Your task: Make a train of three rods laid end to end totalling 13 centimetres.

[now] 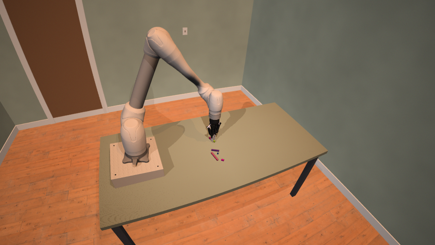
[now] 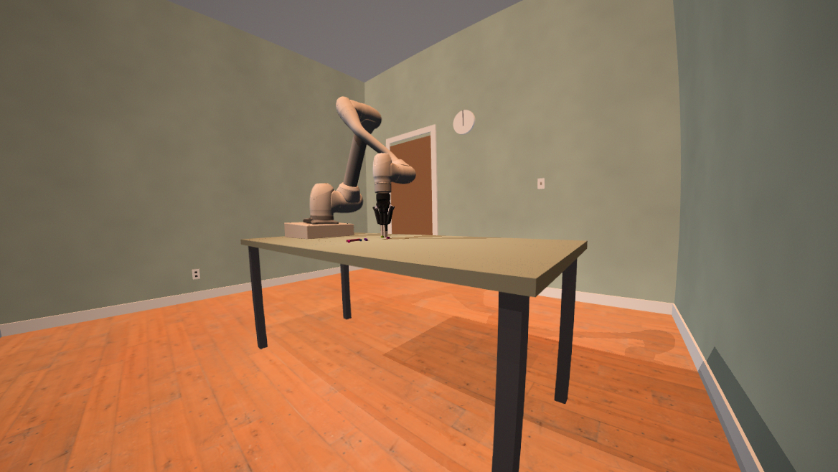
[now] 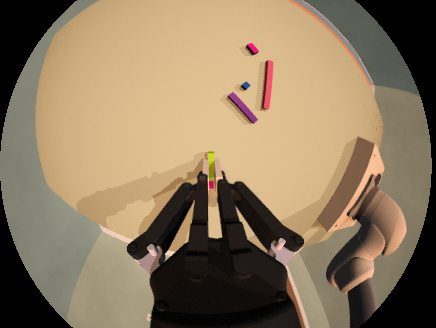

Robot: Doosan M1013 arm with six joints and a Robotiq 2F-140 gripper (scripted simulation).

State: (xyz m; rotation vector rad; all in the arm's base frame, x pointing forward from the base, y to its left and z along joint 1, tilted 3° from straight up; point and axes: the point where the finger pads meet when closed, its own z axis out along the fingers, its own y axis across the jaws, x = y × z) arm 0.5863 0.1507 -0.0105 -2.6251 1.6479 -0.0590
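My gripper (image 1: 212,138) (image 2: 384,234) (image 3: 211,165) is shut on a lime rod (image 1: 214,141) (image 3: 212,163) and holds it low, at or just above the table (image 1: 273,136) (image 3: 133,79). The rod sticks out ahead of the fingertips. A short magenta rod (image 1: 209,138) (image 3: 212,184) shows right at the lime rod's near end, between the fingers. I cannot tell whether they touch. Further out lie a purple rod (image 1: 215,149) (image 3: 242,107), a longer pinkish-red rod (image 1: 214,156) (image 3: 267,84), a tiny blue rod (image 1: 218,153) (image 3: 245,86) and a second short magenta rod (image 1: 222,159) (image 3: 251,49), all apart from each other.
The arm's base block (image 1: 136,170) (image 2: 319,229) stands at the table's left end. The loose rods show as a small dark cluster (image 2: 354,240) in the exterior view, left of the gripper.
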